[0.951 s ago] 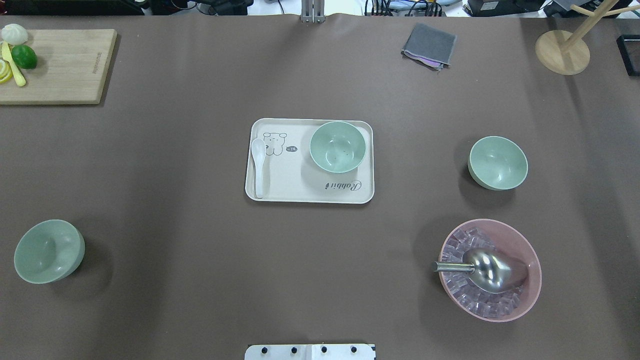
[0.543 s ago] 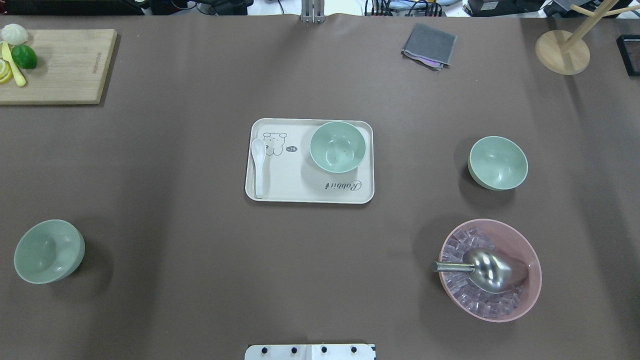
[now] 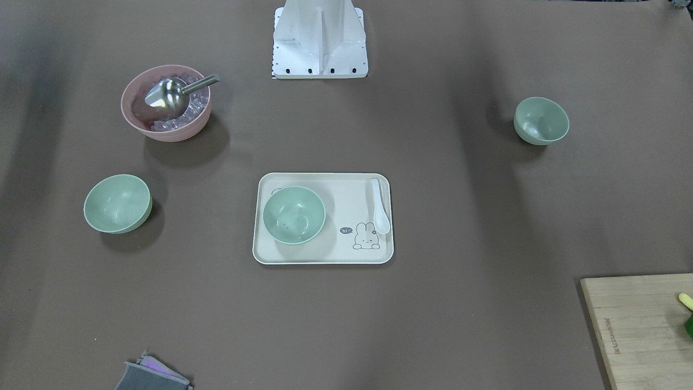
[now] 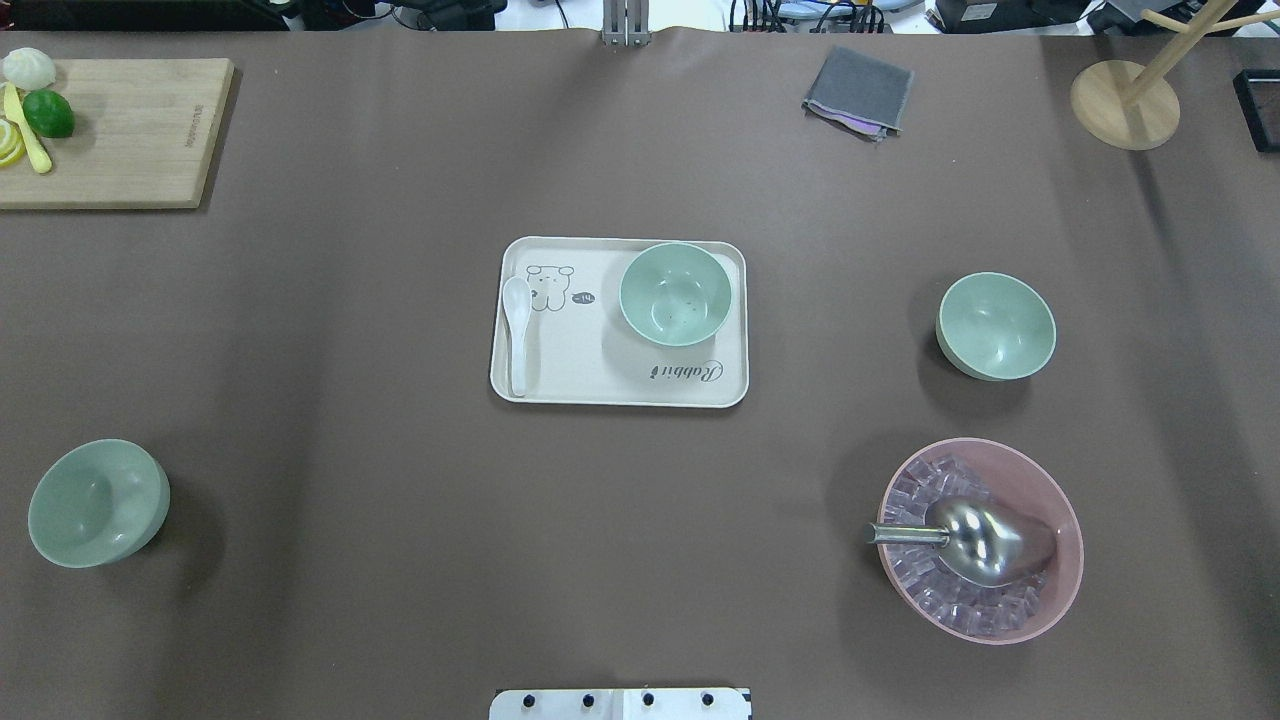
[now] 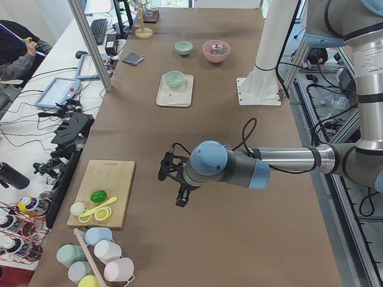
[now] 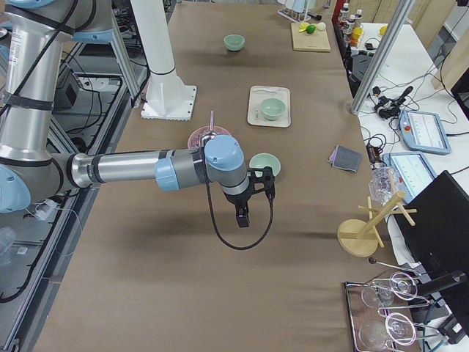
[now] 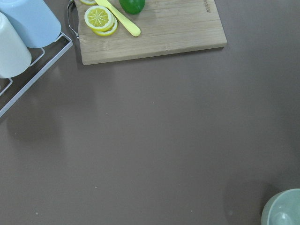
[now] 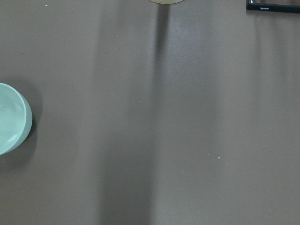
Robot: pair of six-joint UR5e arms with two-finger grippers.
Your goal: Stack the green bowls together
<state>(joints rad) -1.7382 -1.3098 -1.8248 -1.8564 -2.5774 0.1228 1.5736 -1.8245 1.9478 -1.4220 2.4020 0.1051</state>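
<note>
Clock positions read on the overhead view, robot base at 6; at 10 on the matte brown table (image 4: pixel 400 500), a rectangular pale-wood cutting board (image 4: pixel 120 130) with a glossy lime (image 4: pixel 48 113) at its left end; at 8, near the left edge, the left green bowl (image 4: pixel 97 503), round, smooth matte mint plastic, upright; at the centre, a cream tray (image 4: pixel 600 385) with rounded corners and a printed rabbit, a glossy white spoon (image 4: pixel 517 330) lying along its 9 side, the middle green bowl (image 4: pixel 675 294) upright in its 1 corner, dark specks inside; at 1, a folded grey cloth (image 4: pixel 858 90); at 3, the right green bowl (image 4: pixel 996 326), upright on the table; all three well apart; at 4, a larger pink bowl (image 4: pixel 1045 485) heaped with clear ice cubes (image 4: pixel 930 595), a shiny metal scoop (image 4: pixel 985 540) resting in them, handle toward 9; at 2, the round wooden base of a stand (image 4: pixel 1125 105); left gripper (image 5: pixel 181 198) visible only from the left side, above bare table, fingers apart or together impossible to tell; likewise the right gripper (image 6: pixel 243 218), visible only from the right side
</note>
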